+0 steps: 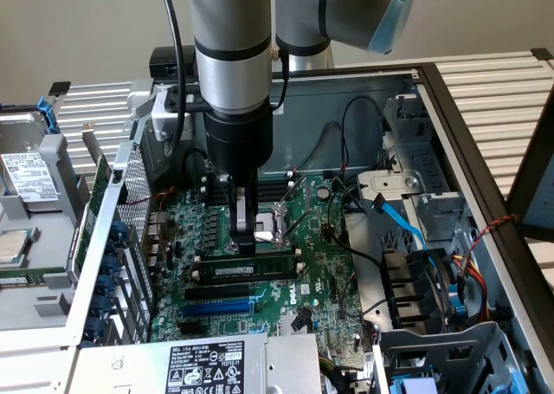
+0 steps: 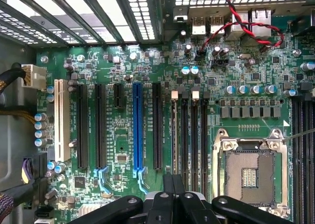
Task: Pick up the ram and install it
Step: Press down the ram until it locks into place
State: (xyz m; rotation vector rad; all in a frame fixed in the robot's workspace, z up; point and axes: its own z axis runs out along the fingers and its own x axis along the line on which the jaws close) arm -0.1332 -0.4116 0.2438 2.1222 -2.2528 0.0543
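Along the case's [image 1: 450,108] edge at the exterior view's left, we see a perforated wall [image 1: 130,199] with the green board [image 1: 333,264] lying beside it. Toward the board's near edge a blue slot [image 1: 216,307] runs parallel to the black slots [image 1: 221,288] next to it. Just past them, the ram [image 1: 260,268] stands on edge in a slot near the board's middle. The gripper [image 1: 245,242] hangs straight down over the ram's midpoint with its fingers drawn together and nothing between them. The tips are at the ram's top edge, but we cannot tell if they touch. The socket [image 1: 277,221] sits just behind. A blue cable [image 1: 402,225] curves along the case's right side.
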